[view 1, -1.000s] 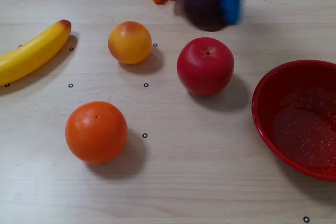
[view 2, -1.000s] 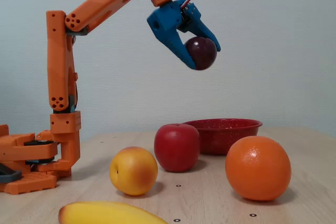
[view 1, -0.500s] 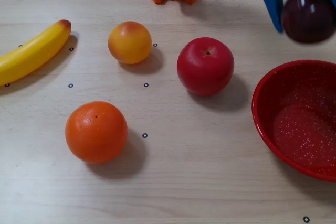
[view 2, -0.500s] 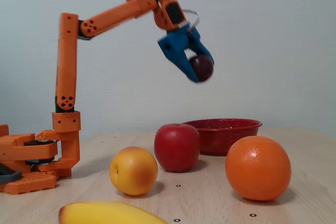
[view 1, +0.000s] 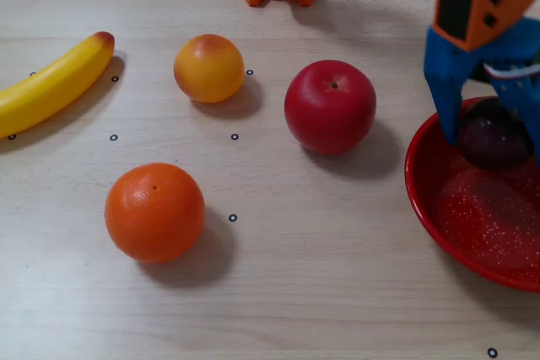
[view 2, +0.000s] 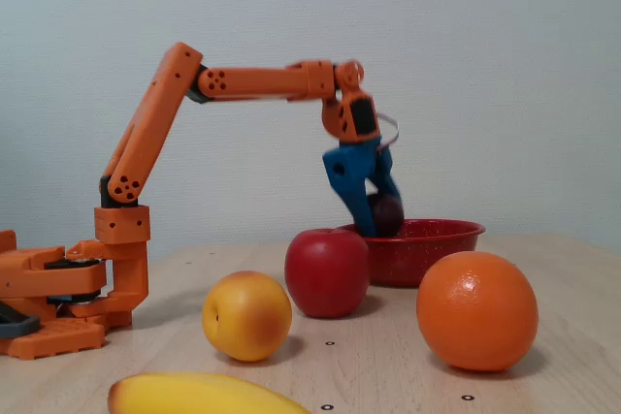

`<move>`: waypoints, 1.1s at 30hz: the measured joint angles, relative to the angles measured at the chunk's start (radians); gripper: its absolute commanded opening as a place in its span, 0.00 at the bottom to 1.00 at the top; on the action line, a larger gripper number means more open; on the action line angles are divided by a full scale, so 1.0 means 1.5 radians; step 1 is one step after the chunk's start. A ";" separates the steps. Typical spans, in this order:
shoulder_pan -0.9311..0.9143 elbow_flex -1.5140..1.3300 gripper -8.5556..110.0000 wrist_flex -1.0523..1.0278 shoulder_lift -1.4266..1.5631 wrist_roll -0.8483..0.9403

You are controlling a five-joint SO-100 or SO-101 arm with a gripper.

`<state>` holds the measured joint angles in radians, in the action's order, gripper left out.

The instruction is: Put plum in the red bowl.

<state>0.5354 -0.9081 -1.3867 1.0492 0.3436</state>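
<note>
One plum point(view 1: 492, 134) is clamped by the gripper point(view 1: 494, 137) fingers. It is held over the red bowl point(view 1: 447, 233), presumably for release there

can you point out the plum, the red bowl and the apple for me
plum point(view 1: 492, 134), overhead view, on its dark top between the fingers
red bowl point(view 1: 422, 191), overhead view, on its left rim
apple point(view 1: 330, 107), overhead view, on the middle of its red skin

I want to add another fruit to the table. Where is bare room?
Overhead, the widest bare patch lies along the near edge, between the orange and the red bowl. A smaller strip lies below the banana. It is crowded around the apple, bowl and gripper holding the plum.
</note>
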 measured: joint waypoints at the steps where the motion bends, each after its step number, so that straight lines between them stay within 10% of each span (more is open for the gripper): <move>1: 0.002 0.000 0.07 0.010 -0.013 0.004; 10: 0.005 0.029 0.07 0.077 -0.090 0.020; 14: 0.002 0.029 0.35 0.097 -0.092 0.072; 18: 0.003 0.029 0.41 0.097 -0.092 0.075; 33: -0.001 0.029 0.40 0.096 -0.065 0.075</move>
<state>0.5338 -0.8652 -1.2425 0.9511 0.4556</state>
